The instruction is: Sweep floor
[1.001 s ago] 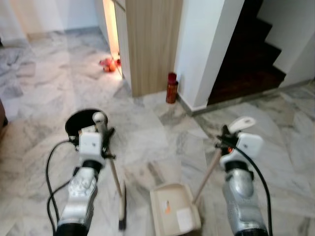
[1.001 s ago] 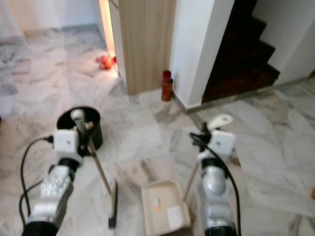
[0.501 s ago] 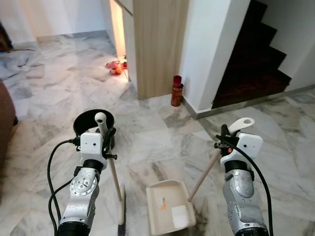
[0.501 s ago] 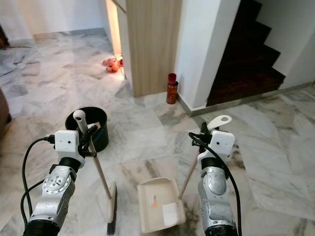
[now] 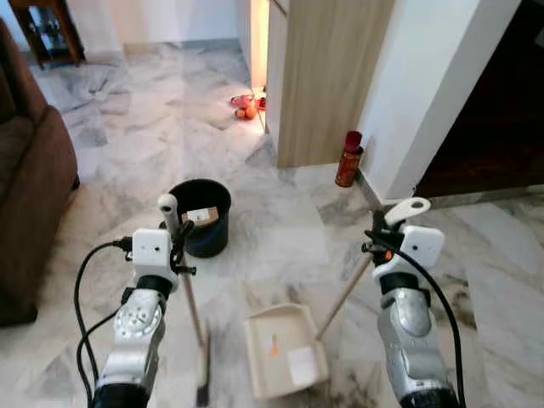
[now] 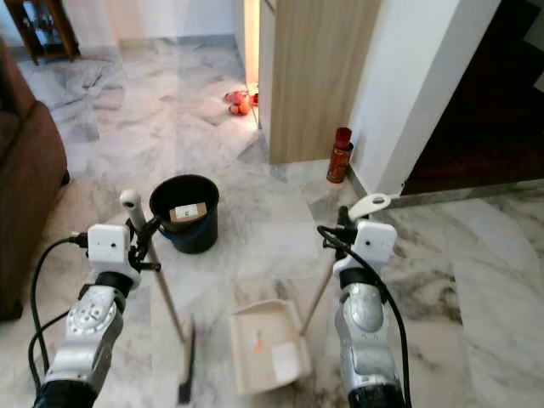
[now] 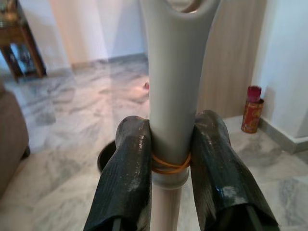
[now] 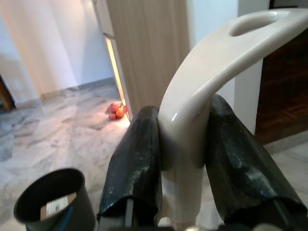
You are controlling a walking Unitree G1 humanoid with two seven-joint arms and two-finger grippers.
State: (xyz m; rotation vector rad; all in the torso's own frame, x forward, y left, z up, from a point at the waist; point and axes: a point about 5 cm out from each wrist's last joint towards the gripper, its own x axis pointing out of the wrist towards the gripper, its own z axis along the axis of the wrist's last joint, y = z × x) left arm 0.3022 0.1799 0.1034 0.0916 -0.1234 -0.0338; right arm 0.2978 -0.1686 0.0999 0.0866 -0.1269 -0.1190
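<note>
Marble floor (image 5: 272,229), grey-veined, with a wood-panelled wall (image 5: 327,76) and white pillar (image 5: 425,93) ahead, dark stairwell off to the right, brown sofa (image 5: 30,195) along the left edge. Small wooden table (image 5: 47,30) far back left. Red spray can (image 5: 348,159) standing at the foot of the pillar, orange clutter (image 5: 245,106) on the floor near the lit doorway.

Left gripper (image 7: 169,159) clamped on the broom (image 5: 191,314) just below its grey handle cap, both black fingers (image 7: 126,178) pressed to the shaft, orange rubber band around the shaft between them. Broom tilted, head down on the floor just left of the dustpan, bristles touching marble.

Right gripper (image 8: 183,159) clamped on the dustpan handle (image 5: 406,208) under its looped cream grip, fingers (image 8: 137,168) tight on both sides. Wooden stick slanting down-left to the cream dustpan (image 5: 285,348), flat on the floor between the two arms, small orange scrap and a white label inside.

Black bucket (image 5: 200,217) standing upright on the floor ahead of the left arm, near the broom top, a piece of card inside. Black cable looping off each wrist
</note>
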